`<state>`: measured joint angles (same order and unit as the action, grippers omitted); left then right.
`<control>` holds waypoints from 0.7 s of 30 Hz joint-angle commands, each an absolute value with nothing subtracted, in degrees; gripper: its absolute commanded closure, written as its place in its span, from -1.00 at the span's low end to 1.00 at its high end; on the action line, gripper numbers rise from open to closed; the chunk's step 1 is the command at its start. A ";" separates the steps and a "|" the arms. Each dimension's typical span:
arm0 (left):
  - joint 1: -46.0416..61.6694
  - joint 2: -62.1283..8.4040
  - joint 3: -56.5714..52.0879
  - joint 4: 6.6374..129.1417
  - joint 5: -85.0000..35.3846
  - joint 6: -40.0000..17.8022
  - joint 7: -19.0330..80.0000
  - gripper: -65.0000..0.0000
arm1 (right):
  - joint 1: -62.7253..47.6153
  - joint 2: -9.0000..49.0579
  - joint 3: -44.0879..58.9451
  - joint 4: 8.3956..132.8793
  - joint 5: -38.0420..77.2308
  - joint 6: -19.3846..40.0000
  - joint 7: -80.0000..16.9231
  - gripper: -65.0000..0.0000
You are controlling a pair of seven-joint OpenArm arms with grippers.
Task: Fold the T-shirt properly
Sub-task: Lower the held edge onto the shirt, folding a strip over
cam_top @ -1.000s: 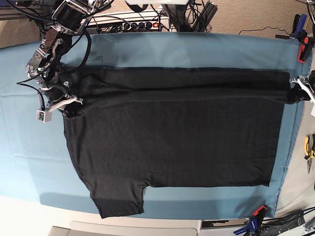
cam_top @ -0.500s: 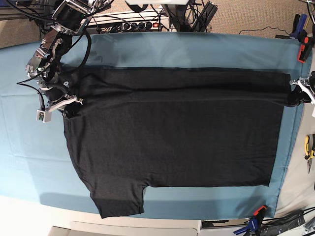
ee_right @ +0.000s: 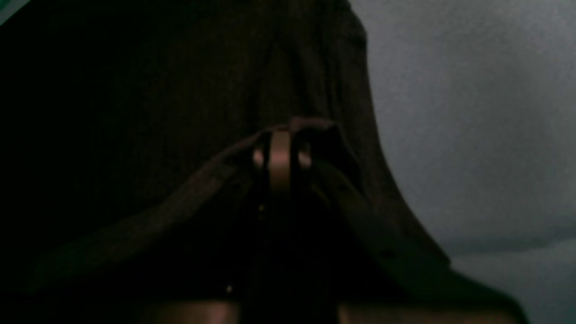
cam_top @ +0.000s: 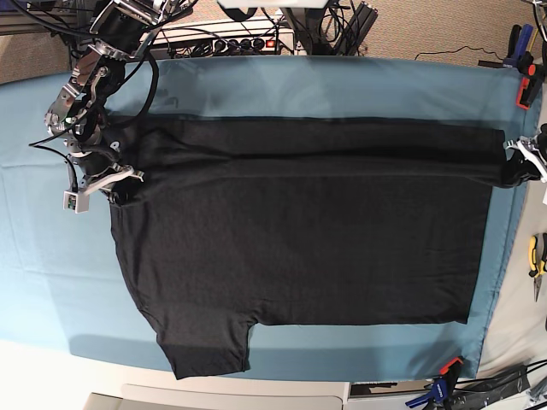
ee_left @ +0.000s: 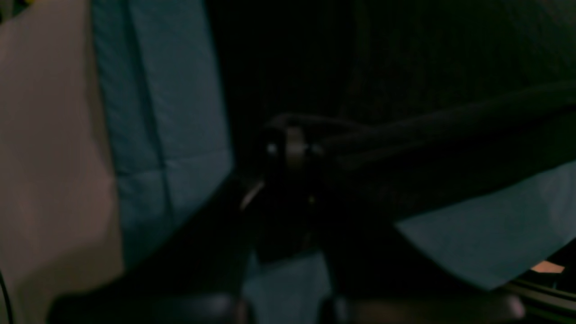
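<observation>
The black T-shirt [cam_top: 299, 239] lies spread on the teal cover, its far strip folded over along a crease. One sleeve [cam_top: 209, 346] sticks out at the near left. My right gripper [cam_top: 115, 181] is at the shirt's left edge, shut on a fold of black fabric, as the right wrist view [ee_right: 281, 155] shows. My left gripper [cam_top: 513, 166] is at the shirt's right edge, shut on the folded hem, also dim in the left wrist view [ee_left: 292, 148]. No rainbow print shows.
The teal table cover [cam_top: 51, 256] reaches past the shirt on all sides and is clamped at the right corners [cam_top: 523, 92]. Pliers [cam_top: 536, 260] lie off the cover at the right. Cables and electronics [cam_top: 231, 38] run along the far edge.
The left gripper with its hem corner has shifted very slightly toward the near side. The right arm and the shirt body look unchanged.
</observation>
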<state>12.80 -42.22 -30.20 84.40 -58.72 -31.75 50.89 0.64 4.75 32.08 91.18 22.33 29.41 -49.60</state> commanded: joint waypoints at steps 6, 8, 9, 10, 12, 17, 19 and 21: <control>12.21 -43.79 -30.81 85.12 -59.51 -33.34 48.01 -0.04 | 1.63 5.54 32.08 92.12 23.00 29.47 -45.32 0.37; 12.19 -43.75 -30.83 85.12 -59.53 -32.77 47.46 -0.04 | 1.63 5.54 32.10 92.12 22.83 29.47 -45.17 0.37; 12.19 -43.70 -30.83 85.12 -59.53 -32.77 47.11 -0.04 | 1.61 5.54 32.10 92.12 22.83 29.47 -45.10 0.37; 12.19 -43.66 -30.83 85.12 -59.53 -32.80 46.78 -0.04 | 1.63 5.56 32.10 92.12 22.83 29.47 -44.88 0.37; 12.16 -43.68 -30.83 85.12 -59.53 -32.80 46.59 -0.04 | 1.78 5.56 32.10 92.12 22.50 29.47 -44.49 0.37; 10.59 -43.72 -30.94 85.14 -58.15 -32.77 46.68 -0.04 | 3.29 5.58 33.67 92.14 20.23 29.45 -43.97 0.37; 9.47 -43.86 -30.94 85.14 -56.97 -32.75 46.70 -0.04 | 4.29 5.65 35.75 92.18 19.25 29.45 -43.99 0.37; 8.45 -44.16 -30.94 85.14 -56.97 -31.42 46.78 -0.04 | 5.04 6.15 38.30 92.20 19.09 29.45 -44.05 0.37</control>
